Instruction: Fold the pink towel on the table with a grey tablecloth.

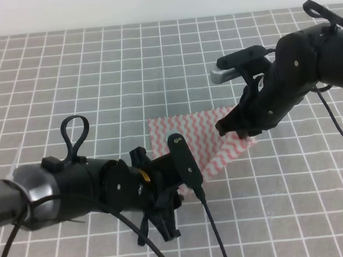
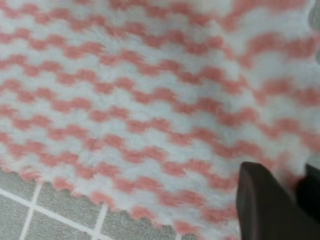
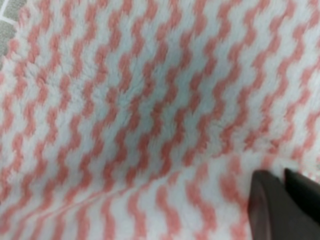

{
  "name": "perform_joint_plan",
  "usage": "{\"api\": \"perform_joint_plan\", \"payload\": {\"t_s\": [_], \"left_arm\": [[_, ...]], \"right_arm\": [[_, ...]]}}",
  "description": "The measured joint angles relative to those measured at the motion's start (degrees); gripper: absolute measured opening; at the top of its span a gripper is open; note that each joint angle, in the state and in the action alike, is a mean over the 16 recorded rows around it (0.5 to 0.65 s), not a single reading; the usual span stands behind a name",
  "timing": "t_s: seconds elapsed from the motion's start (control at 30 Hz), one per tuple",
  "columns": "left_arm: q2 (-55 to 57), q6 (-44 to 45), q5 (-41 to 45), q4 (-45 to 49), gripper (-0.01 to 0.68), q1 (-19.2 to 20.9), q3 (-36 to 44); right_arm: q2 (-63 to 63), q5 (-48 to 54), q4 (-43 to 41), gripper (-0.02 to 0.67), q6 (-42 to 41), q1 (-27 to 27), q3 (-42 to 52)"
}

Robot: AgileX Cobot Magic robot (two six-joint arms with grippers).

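The pink towel point(image 1: 206, 138) lies on the grey tablecloth point(image 1: 94, 81) near the middle, its pink-and-white zigzag filling both wrist views. My left gripper point(image 1: 180, 189) is at the towel's near-left edge. In the left wrist view its dark fingers point(image 2: 265, 205) stand close together over the cloth by the serrated hem, pinching it. My right gripper point(image 1: 240, 132) is at the towel's right corner. Its fingers point(image 3: 270, 200) are nearly touching in the right wrist view, shut on the towel point(image 3: 150, 100), and a crease runs across the cloth in front of them.
The gridded grey tablecloth point(image 2: 60, 220) spreads out on all sides of the towel. Black cables hang from both arms, one trailing across the near table point(image 1: 215, 233). The left arm's body point(image 1: 74, 186) covers the lower left.
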Motion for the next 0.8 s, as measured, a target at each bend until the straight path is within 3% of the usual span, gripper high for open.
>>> {"api": "perform_joint_plan", "payload": {"t_s": [0.37, 0.8], "left_arm": [[-0.1, -3.1, -2.7, 0.0, 0.013, 1.5, -1.4], [3.0, -6.4, 3.5, 1.8, -0.002, 6.8, -11.1]], "right_arm": [[-0.1, 0.8, -0.8, -0.015, 0.1, -1.0, 0.0], [0.7, -0.9, -1.1, -0.015, 0.1, -2.5, 0.0]]}}
